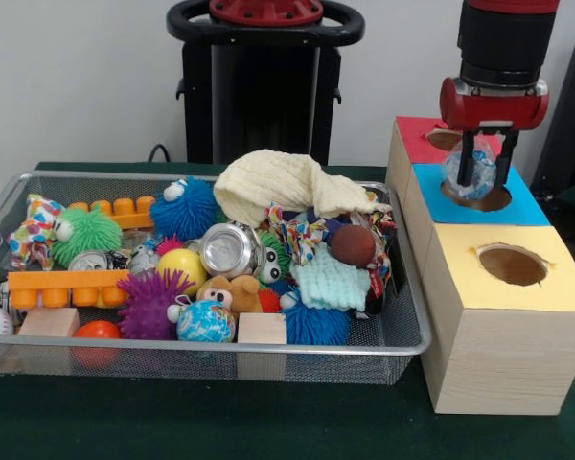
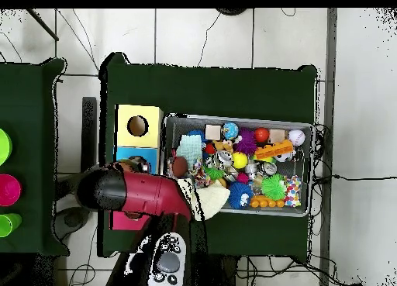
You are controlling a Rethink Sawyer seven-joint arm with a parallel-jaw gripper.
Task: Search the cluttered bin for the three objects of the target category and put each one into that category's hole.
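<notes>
A translucent ball with blue markings is sitting between the gripper's two dark fingers, which are closing on it from either side. It is hanging directly over the round hole in the blue section of the wooden box, low enough that its underside is meeting the hole's rim line in the front view.

The box is carrying three coloured tops in a row — a red section beyond the blue one and a yellow section nearer the camera, each with its own hole.

Just beside the box, the wire mesh bin is holding a heap of toys: a cream cloth draped on top, a crushed silver can, a globe ball, a purple spiky ball, a brown ball, orange building bricks and wooden blocks.

In the overhead view the red and black arm is reaching across the box — covering the gripper there.
</notes>
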